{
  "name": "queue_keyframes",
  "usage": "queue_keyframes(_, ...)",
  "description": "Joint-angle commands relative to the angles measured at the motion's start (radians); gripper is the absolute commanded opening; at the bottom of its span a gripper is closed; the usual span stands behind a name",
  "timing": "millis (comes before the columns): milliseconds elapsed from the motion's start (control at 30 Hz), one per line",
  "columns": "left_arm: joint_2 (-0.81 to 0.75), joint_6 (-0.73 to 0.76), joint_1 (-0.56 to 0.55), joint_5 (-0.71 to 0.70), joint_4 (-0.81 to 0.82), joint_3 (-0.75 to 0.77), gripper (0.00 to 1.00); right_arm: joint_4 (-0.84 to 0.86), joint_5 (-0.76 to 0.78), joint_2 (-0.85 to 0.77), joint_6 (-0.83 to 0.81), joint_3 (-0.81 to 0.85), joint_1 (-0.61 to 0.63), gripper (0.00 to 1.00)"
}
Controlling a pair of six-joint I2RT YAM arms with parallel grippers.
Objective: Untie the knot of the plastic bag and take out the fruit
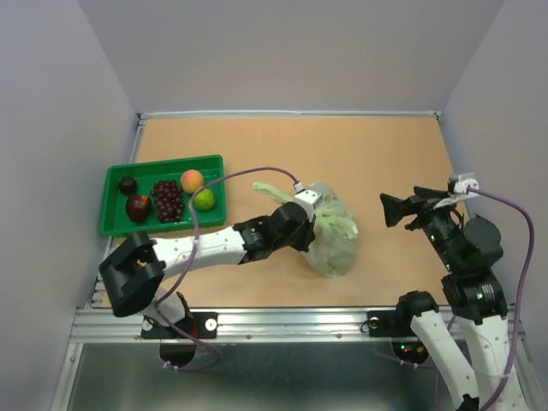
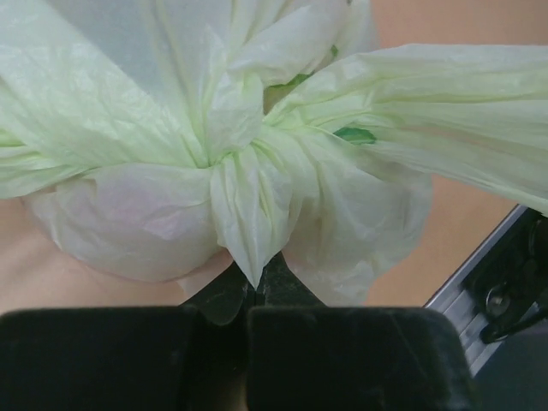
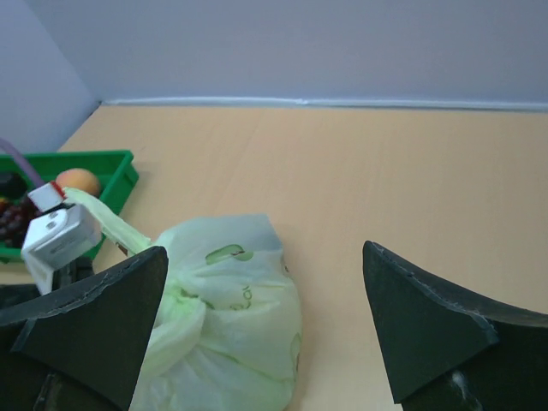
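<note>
The pale green plastic bag (image 1: 334, 240) lies tied near the table's middle, its thin loose tail (image 1: 269, 188) stretching off to the left. Up close, the knot (image 2: 244, 141) is a bunched lump of twisted handles. My left gripper (image 2: 254, 287) is shut on a pointed fold of the bag just below the knot; from above it (image 1: 310, 224) presses against the bag's left side. My right gripper (image 1: 390, 208) hovers open to the right of the bag, apart from it, and the bag (image 3: 231, 334) shows between its fingers (image 3: 94, 317). Any fruit inside the bag is hidden by the plastic.
A green tray (image 1: 116, 224) at the left holds a dark red apple (image 1: 139, 207), a small dark fruit (image 1: 128, 185), a purple grape bunch (image 1: 168, 199), an orange peach (image 1: 193, 181) and a lime-green round fruit (image 1: 205, 199). Walls stand behind and at both sides. A metal rail (image 1: 282, 321) runs along the near edge.
</note>
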Motion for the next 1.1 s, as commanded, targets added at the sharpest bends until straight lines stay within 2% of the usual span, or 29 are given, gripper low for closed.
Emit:
queue_keyframes(0, -0.207, -0.059, -0.043, -0.200, -0.083, -0.145, 0.00, -0.060, -0.161, 0.140, 0.017, 0.095, 0.007, 1.00)
queue_keyframes(133, -0.375, -0.124, -0.062, -0.218, -0.078, -0.281, 0.01, -0.096, -0.310, 0.333, 0.037, 0.135, 0.009, 1.00)
queue_keyframes(333, -0.445, -0.141, -0.071, -0.234, -0.062, -0.361, 0.01, -0.092, -0.479, 0.542, 0.005, 0.164, 0.033, 0.95)
queue_keyframes(400, -0.439, -0.141, -0.072, -0.243, -0.060, -0.361, 0.01, -0.090, -0.470, 0.575, -0.007, 0.184, 0.070, 0.93)
queue_keyframes(533, -0.411, -0.138, -0.071, -0.264, -0.058, -0.349, 0.01, -0.073, -0.379, 0.707, -0.036, 0.213, 0.283, 0.92)
queue_keyframes(633, -0.390, -0.130, -0.069, -0.292, -0.068, -0.334, 0.01, -0.044, -0.329, 0.788, -0.069, 0.229, 0.363, 0.92)
queue_keyframes(733, -0.374, -0.119, -0.069, -0.292, -0.066, -0.325, 0.01, -0.018, -0.316, 0.827, -0.093, 0.242, 0.395, 0.90)
queue_keyframes(1067, -0.365, -0.104, -0.069, -0.287, -0.063, -0.300, 0.01, 0.031, -0.290, 0.977, -0.158, 0.295, 0.475, 0.73)
